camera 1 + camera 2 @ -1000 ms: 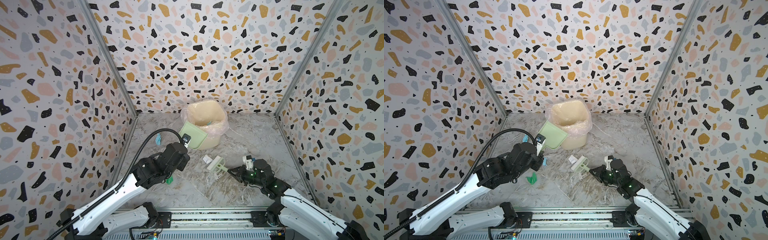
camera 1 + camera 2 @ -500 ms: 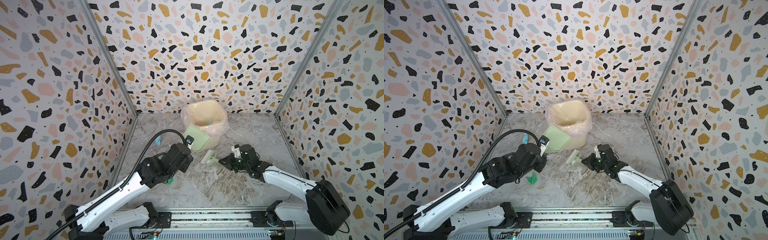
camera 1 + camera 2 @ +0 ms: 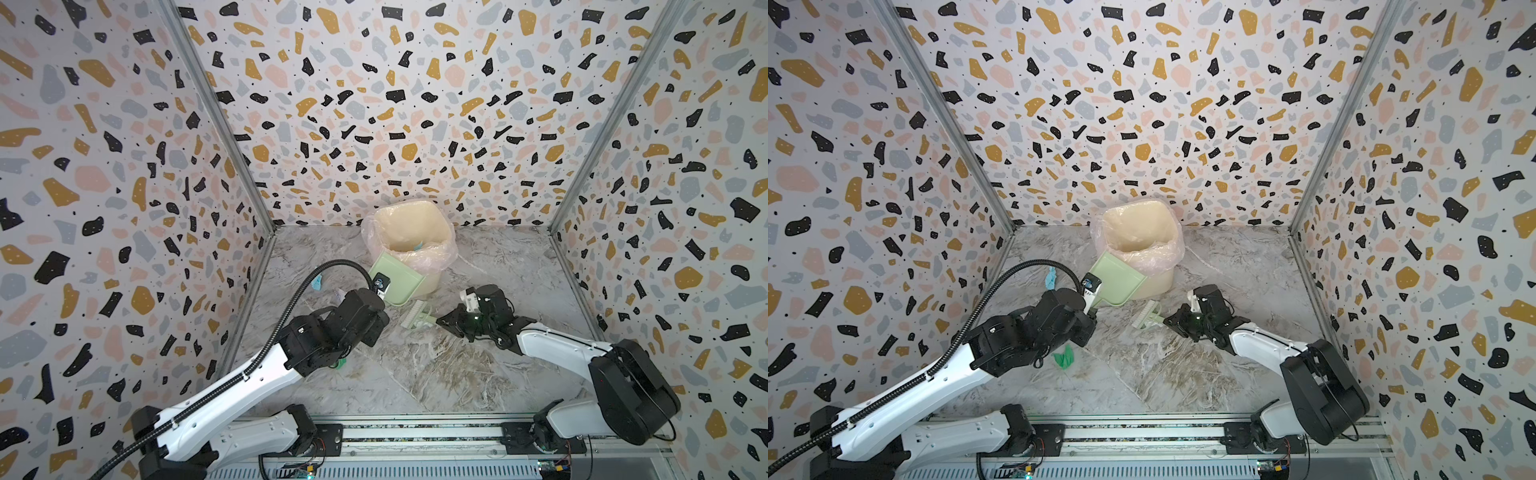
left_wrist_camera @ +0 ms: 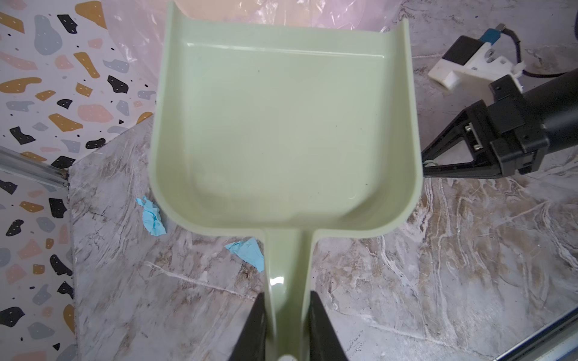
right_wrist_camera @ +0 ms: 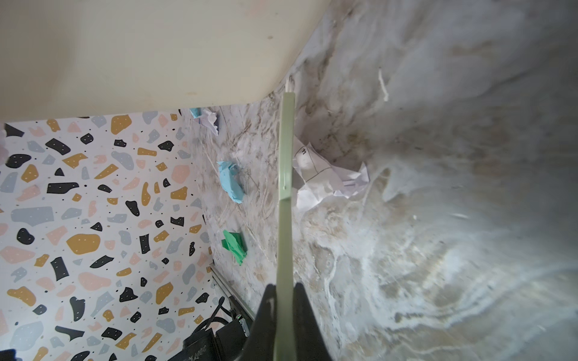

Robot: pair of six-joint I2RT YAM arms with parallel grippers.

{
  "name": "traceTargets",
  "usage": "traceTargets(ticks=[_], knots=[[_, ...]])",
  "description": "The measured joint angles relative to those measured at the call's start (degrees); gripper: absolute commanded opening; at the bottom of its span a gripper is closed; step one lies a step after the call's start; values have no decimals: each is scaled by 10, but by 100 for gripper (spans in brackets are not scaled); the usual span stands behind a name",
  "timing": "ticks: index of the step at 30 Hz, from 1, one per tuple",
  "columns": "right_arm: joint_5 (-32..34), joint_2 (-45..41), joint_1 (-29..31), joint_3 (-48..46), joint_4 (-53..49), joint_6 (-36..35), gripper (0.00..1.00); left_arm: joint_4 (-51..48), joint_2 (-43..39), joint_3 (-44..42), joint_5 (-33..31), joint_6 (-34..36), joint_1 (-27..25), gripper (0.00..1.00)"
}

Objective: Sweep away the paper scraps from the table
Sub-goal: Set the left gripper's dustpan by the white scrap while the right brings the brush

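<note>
Left claw grips the dustpan by its handle; right claw pinches the brush. The pan looks empty at the bin rim, so I'd set its lip flat on the table before brushing. Paper scraps lie before the bin: two blue, one green, about two whitish. One pan, one brush.

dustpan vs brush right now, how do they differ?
Dustpan is a wide, empty scoop; brush is small with white bristles. Dustpan, in the left gripper, is tilted up with its lip at the bin; brush, in the right gripper, sits low near the table. Both pale green, each held by its handle.
</note>
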Motion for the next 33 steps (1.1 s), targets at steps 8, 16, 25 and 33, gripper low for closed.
traceTargets(ticks=[8, 16, 25, 33], knots=[[-27, -164, -87, -66, -165, -48, 0, 3, 13, -12, 21, -1, -8, 0], [-34, -214, -130, 8, -330, -118, 0, 20, 31, -64, 55, -21, -50, 0], [23, -138, -149, 250, -473, -305, 0, 45, 58, -93, 89, -58, -106, 0], [143, -44, -103, 329, -604, -419, 0, 83, 112, -127, 144, -91, -145, 0]])
